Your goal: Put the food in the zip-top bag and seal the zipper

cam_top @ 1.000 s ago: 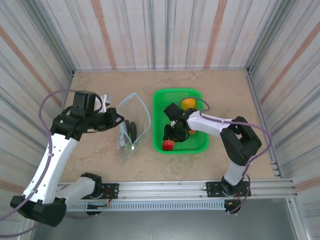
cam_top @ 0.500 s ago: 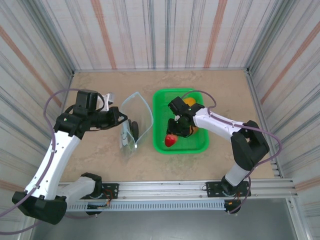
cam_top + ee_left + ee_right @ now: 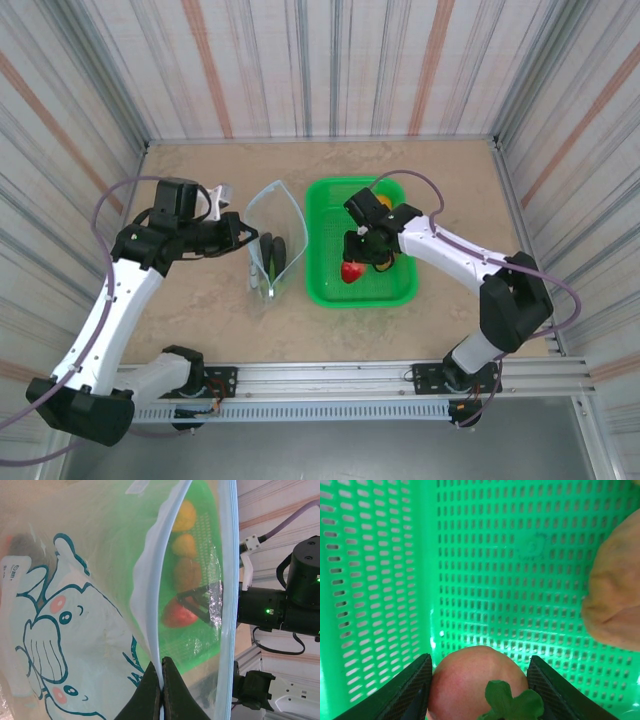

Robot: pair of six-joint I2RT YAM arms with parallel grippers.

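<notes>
The red toy strawberry [image 3: 470, 677] with its green leaf cap sits between the two black fingers [image 3: 410, 690] of the right gripper [image 3: 479, 695], which are clamped on its flanks, one finger on each side. From above we see the strawberry [image 3: 351, 271] hanging at the tip of that gripper [image 3: 358, 258] over the near left part of the green mesh plastic basket [image 3: 400, 298]; we cannot tell whether it touches the basket floor. In the right wrist view the basket's perforated wall [image 3: 495, 555] lies beyond the fruit, and an orange round fruit [image 3: 612, 595] sits to the right, apart from the strawberry. The basket's left wall stands between the strawberry and the clear, crinkly zip-top bag [image 3: 272, 215], which rests just beside the basket with its mouth spread open. Inside the bag we make out two long dark pieces of food [image 3: 281, 250] and a green piece [image 3: 267, 270]. The left gripper [image 3: 240, 236] meets the bag on its left side. In the left wrist view its jaws are pressed together on the bag's rim [image 3: 161, 685], pinching the pale blue zipper strip [image 3: 150, 595], and through the plastic, printed with a cartoon whale [image 3: 50, 645], we see the basket, a yellow round fruit [image 3: 184, 515] and the held strawberry [image 3: 177, 616].
</notes>
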